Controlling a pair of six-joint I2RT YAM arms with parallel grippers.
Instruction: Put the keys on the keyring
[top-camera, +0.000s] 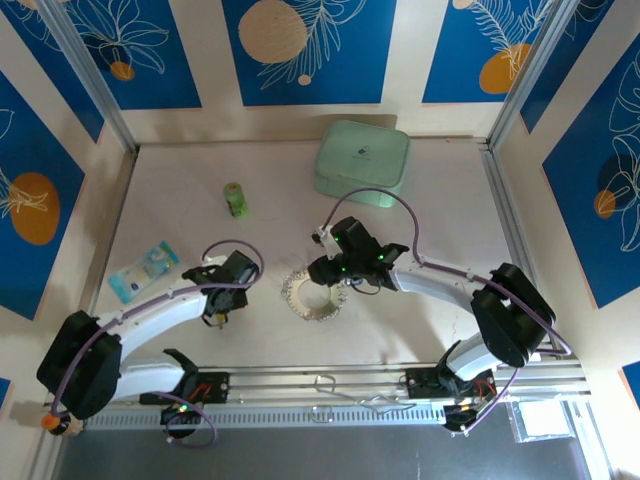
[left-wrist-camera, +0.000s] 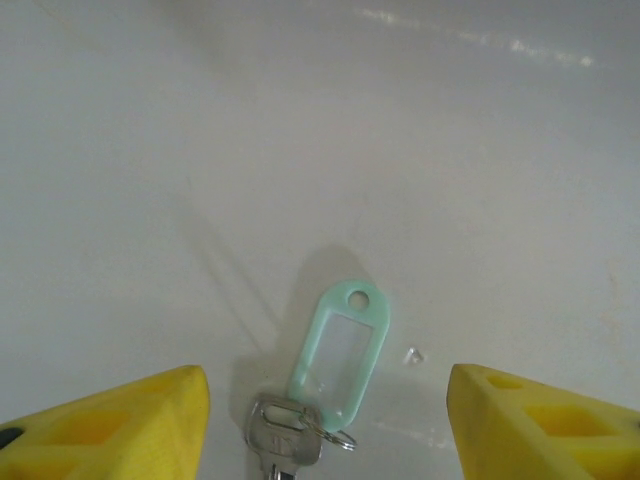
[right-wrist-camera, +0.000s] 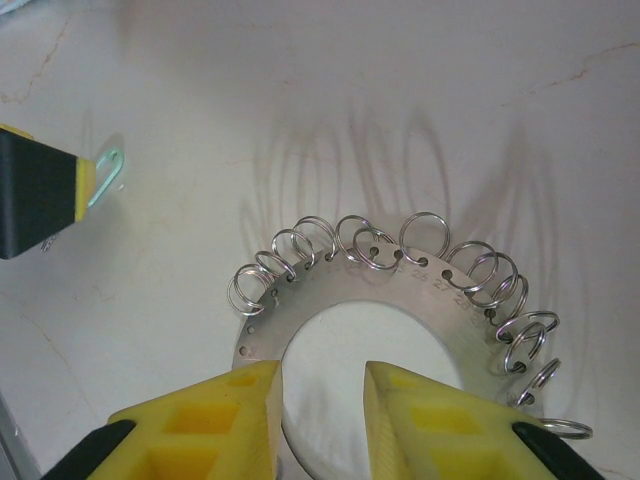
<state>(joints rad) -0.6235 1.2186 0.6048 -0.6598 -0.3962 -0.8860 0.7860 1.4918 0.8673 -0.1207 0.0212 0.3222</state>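
Left wrist view: left jaws stand open astride a key (green-tagged) at bottom centre; right wrist view: right jaws, narrowly parted, grip nothing over the keyring on the desk.

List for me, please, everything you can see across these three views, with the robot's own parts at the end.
keyring: one, silvery disc rimmed with small split rings, table centre
key: one, silvery, between the left fingers
key tag: one, mint green, ringed to that key, lying flat
case: one, mint green, far centre
cylinder: one, green, far left of centre
packet: one, blue and white, left side
table: one, white
left gripper: one, yellow fingers, open around the key
right gripper: one, yellow fingers, over the keyring
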